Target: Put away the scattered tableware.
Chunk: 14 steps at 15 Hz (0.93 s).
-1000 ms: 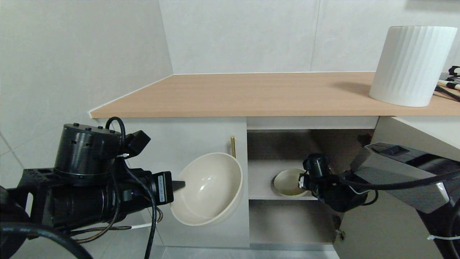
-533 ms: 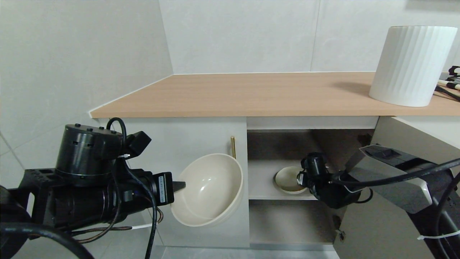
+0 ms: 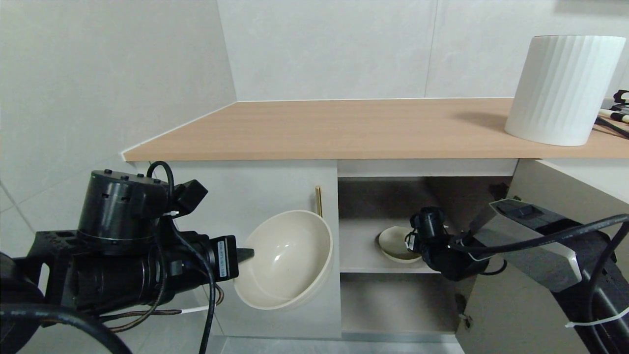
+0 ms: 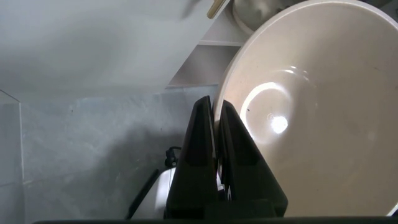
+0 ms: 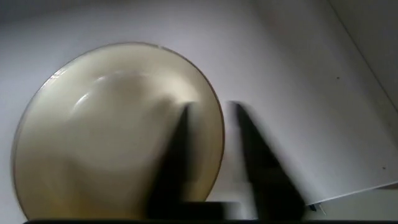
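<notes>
**Two bowls at the cabinet**

The small bowl (image 3: pixel 394 242) lies on the shelf (image 3: pixel 357 248) inside the cabinet (image 3: pixel 422 168). The right gripper (image 5: pixel 210 124) straddles its rim, fingers apart. The left gripper (image 4: pixel 215 107) pinches the big bowl (image 3: pixel 287 260) by its rim, before the closed door (image 3: pixel 275 189).

The left arm (image 3: pixel 123 268) is held low and level on the robot's left side, with its wrist pointed toward the right. The left pincer (image 4: pixel 215 107) is closed, its two fingers pressed together on the rim of a large bowl (image 3: pixel 287 260), which is carried tipped on its side. The right arm (image 3: pixel 533 236) is stretched forward and inward from the right side. The right pincer (image 5: pixel 210 109) is parted, with one finger seen inside a small bowl (image 5: pixel 106 143) and the other outside its rim.
</notes>
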Motion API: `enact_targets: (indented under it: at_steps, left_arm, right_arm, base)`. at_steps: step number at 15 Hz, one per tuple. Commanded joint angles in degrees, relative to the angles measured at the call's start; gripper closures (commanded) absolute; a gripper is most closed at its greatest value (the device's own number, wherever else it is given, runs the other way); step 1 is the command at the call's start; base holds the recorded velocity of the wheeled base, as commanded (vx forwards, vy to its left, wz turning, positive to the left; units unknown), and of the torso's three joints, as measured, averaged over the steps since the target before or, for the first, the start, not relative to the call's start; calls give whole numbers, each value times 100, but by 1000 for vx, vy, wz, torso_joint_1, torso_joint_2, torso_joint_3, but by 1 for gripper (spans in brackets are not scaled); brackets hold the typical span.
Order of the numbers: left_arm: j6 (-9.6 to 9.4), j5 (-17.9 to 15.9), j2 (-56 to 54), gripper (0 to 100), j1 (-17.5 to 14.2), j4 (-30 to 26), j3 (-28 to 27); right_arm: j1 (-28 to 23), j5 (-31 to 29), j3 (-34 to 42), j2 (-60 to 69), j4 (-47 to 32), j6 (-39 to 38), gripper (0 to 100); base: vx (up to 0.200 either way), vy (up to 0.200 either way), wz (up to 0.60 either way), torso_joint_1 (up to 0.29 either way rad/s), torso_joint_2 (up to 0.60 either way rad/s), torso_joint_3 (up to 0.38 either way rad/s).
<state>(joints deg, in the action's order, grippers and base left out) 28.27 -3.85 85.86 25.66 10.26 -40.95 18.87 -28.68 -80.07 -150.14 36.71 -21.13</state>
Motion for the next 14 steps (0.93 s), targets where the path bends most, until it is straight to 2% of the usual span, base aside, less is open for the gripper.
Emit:
enact_targets:
  at_steps: [1,3,5,6,7,9,11,12,13,14]
  left_arm:
    - [3,-1,10,100,0,2,-1]
    - [3,-1,10,100,0,2,-10]
    - [3,-1,54,100,0,2,-18]
    - [-6,7,133,100,0,11,-54]
    - [-14,51,309,100,79,11,-238]
    - [-32,60,599,100,246,2,-432]
    - [-50,157,933,100,475,2,-458]
    - [-94,315,1117,100,633,2,-458]
    - [-102,368,1170,100,677,2,-458]
    - [-173,719,1442,100,870,2,-449]
  right_arm:
    - [3,-6,0,46,12,-6,0]
    - [3,-6,35,116,30,-23,0]
    - [38,-6,413,521,56,-155,0]
    - [90,3,668,820,56,-208,0]
    - [240,170,1371,1611,3,-208,0]
    - [495,680,2013,2490,-137,-173,0]
    - [846,1005,2197,3342,-946,-190,0]
    - [996,1155,2241,3729,-1341,-208,0]
    - [1031,1207,2259,3825,-1429,-208,0]
    - [1233,1629,2355,4406,-1886,-216,0]
  base:
    - [0,0,0,0,0,0]
    - [0,0,0,0,0,0]
    - [0,0,0,0,0,0]
    - [0,0,0,0,0,0]
    - [0,0,0,0,0,0]
    - [0,0,0,0,0,0]
    - [0,0,0,0,0,0]
    - [0,0,0,0,0,0]
    - [0,0,0,0,0,0]
    - [0,0,0,0,0,0]
